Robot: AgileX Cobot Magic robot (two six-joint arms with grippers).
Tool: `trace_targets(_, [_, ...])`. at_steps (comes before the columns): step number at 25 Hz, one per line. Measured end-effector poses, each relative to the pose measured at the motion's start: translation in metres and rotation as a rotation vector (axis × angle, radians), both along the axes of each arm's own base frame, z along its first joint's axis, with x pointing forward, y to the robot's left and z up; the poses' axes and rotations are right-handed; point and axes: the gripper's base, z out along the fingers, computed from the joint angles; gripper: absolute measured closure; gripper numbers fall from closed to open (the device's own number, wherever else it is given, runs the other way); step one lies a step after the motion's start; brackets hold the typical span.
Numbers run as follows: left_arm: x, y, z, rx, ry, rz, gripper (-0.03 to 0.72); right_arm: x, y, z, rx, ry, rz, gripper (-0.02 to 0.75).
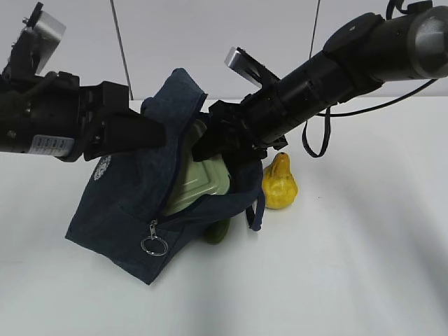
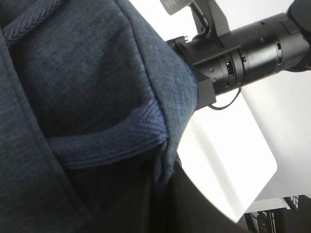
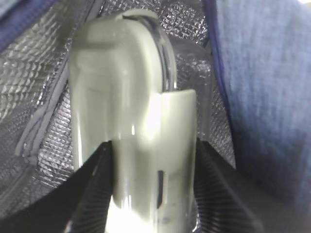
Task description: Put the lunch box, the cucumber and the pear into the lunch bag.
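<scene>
The navy lunch bag (image 1: 129,203) stands open on the white table, its ring pull (image 1: 153,245) hanging at the front. My left gripper (image 1: 150,133) is shut on the bag's upper fabric edge (image 2: 165,145) and holds the mouth open. My right gripper (image 1: 210,143) is shut on the sage-green lunch box (image 1: 203,183) and holds it inside the bag's mouth, against the silver foil lining (image 3: 39,97); the box (image 3: 136,126) sits between both fingers. The dark green cucumber (image 1: 217,231) peeks out under the bag's edge. The yellow pear (image 1: 279,183) stands on the table to the bag's right.
A dark strap (image 1: 315,136) loops down behind the right arm. The white table (image 1: 350,266) spreads to the front and right of the bag.
</scene>
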Motion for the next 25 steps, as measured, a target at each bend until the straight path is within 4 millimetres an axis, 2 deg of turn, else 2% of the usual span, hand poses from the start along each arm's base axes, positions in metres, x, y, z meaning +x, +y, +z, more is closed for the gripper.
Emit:
trace_targets(7, [0.0,0.0,0.0,0.002,-0.001,-0.001,0.687,0.001,0.003,-0.006,0.006,0.007,0.004,0.353])
trace_targets(11, [0.0,0.0,0.0,0.002,-0.001,-0.002,0.687,0.0,0.009,-0.011,0.02,0.022,0.011,0.272])
trace_targets(15, [0.0,0.0,-0.001,0.007,-0.003,-0.004,0.687,0.002,0.012,-0.006,0.05,-0.006,0.02,0.214])
trace_targets(19, [0.001,0.001,-0.001,0.019,-0.009,0.0,0.687,0.005,0.014,0.003,0.048,-0.041,0.047,0.207])
trace_targets(25, [0.001,0.002,-0.002,0.041,-0.02,0.001,0.687,0.014,0.007,0.03,-0.134,-0.091,0.125,0.207])
